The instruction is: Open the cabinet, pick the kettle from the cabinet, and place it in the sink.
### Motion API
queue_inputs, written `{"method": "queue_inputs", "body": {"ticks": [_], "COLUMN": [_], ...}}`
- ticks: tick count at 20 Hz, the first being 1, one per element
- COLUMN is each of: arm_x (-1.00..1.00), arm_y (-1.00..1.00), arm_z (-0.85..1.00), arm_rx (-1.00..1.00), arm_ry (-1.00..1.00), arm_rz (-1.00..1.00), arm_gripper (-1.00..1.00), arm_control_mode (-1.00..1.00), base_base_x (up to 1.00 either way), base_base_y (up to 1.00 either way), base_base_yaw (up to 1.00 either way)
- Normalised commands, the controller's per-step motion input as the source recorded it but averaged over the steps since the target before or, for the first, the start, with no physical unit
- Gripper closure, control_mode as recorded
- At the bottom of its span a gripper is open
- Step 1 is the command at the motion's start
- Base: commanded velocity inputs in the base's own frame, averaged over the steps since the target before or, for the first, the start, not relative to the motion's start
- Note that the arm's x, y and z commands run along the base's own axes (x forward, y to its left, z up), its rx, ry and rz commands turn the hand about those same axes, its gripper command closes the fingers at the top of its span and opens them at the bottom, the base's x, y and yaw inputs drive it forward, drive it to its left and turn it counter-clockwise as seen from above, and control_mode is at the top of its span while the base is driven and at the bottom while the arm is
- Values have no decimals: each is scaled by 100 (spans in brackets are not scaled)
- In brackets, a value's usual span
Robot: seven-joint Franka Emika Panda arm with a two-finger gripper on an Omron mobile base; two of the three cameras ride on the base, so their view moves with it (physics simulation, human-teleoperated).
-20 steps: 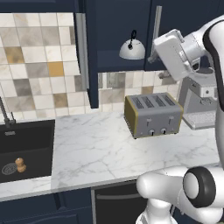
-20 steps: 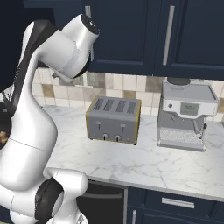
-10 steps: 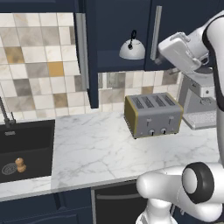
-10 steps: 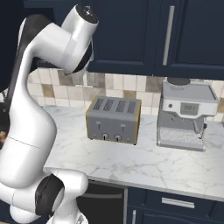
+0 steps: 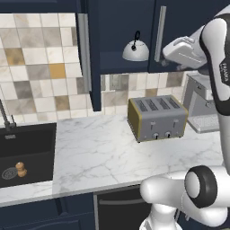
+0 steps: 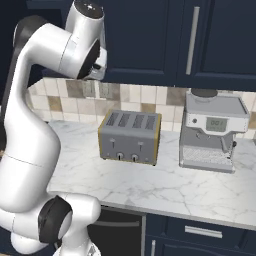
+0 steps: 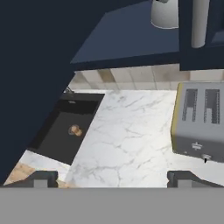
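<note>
Your kettle sits upright on the shelf of the open cabinet, its black handle arching straight up, above the toaster on the bench; your claw hangs empty, fingers spread wide

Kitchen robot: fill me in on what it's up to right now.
The cabinet door is swung open, and the kettle sits on its shelf, untouched. The white arm is raised beside the cabinet with its gripper open and empty, looking down over the marble counter. The sink to the left holds no kettle yet. A toaster stands below the cabinet.
</note>
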Motion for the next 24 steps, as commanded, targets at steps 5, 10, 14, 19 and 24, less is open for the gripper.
{"method": "queue_inputs", "body": {"ticks": [5,10,14,19,24], "arm_x": [17,25,32,31,35], "arm_y": [-15,-12,-10,-2,0], "arm_z": [4,4,6,1,0], "arm_rx": [-6,-7,-7,-3,0], "arm_ry": [-11,-4,-1,-7,-5], "arm_rz": [-2,-7,-13,-12,-13], "arm_gripper": [-100,-100,-100,-100,-100], "arm_control_mode": [-100,-100,-100,-100,-100], "base_base_x": [0,0,0,0,0], "base_base_y": [0,0,0,0,0], "base_base_yaw": [0,0,0,0,0]}}
